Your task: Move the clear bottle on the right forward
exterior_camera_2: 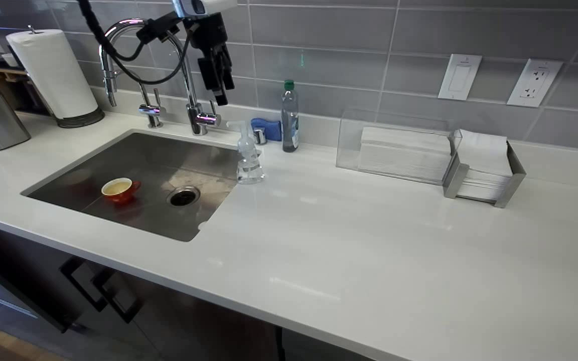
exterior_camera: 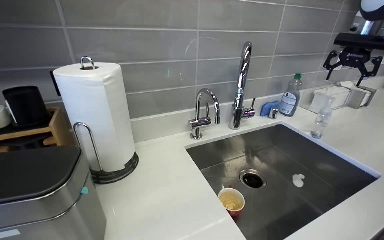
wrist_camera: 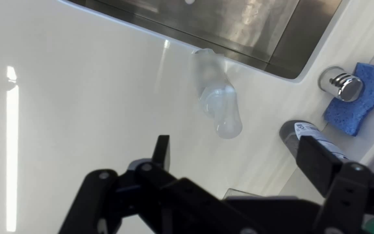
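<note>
1. Just beside the sink [exterior_camera: 275, 170], in an exterior view, the clear bottle [exterior_camera: 322, 120] stands upright on the counter [exterior_camera: 165, 193]; the gripper [exterior_camera: 343, 82] hangs above, spread wide.
2. In an exterior view, the green-capped bottle [exterior_camera_2: 290, 120] stands near the clear bottle, apart.
3. Wrist view: clear bottle ahead of the spread fingers [wrist_camera: 162, 152], touching neither.

Clear bottle [exterior_camera_2: 249, 163] of smooth plastic, rough sponge [wrist_camera: 364, 104]

I can see straight thru the clear bottle [exterior_camera_2: 249, 158], slim, upright on the table [exterior_camera_2: 369, 240] right by the sink [exterior_camera_2: 158, 150].
</note>
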Action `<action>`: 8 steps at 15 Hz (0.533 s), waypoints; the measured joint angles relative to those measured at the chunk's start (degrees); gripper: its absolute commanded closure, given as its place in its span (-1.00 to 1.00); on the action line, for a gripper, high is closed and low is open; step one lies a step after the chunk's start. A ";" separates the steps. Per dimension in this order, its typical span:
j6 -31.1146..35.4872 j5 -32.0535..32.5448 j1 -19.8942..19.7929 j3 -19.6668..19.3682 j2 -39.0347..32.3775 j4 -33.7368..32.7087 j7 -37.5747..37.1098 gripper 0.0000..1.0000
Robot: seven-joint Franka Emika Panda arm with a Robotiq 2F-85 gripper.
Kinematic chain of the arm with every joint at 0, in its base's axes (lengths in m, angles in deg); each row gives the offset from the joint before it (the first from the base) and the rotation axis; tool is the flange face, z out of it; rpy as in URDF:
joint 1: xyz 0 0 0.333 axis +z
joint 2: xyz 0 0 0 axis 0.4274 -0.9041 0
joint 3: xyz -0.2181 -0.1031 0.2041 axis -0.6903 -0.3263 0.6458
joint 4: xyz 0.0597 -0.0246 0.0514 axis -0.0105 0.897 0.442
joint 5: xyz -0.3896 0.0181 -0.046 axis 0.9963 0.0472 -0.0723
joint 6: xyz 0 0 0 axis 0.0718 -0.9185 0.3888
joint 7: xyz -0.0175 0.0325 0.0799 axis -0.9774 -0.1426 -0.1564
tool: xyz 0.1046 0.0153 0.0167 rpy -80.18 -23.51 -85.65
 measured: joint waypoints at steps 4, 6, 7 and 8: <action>-4.41 -0.30 0.02 -0.97 -5.22 -5.54 1.05 -1.00; -5.15 -1.35 0.00 -1.45 -7.56 -7.82 1.48 -1.00; -5.30 -2.23 -0.05 -1.65 -8.66 -8.85 1.59 -0.97; -5.37 -3.21 -0.11 -1.82 -9.67 -9.71 1.74 -0.62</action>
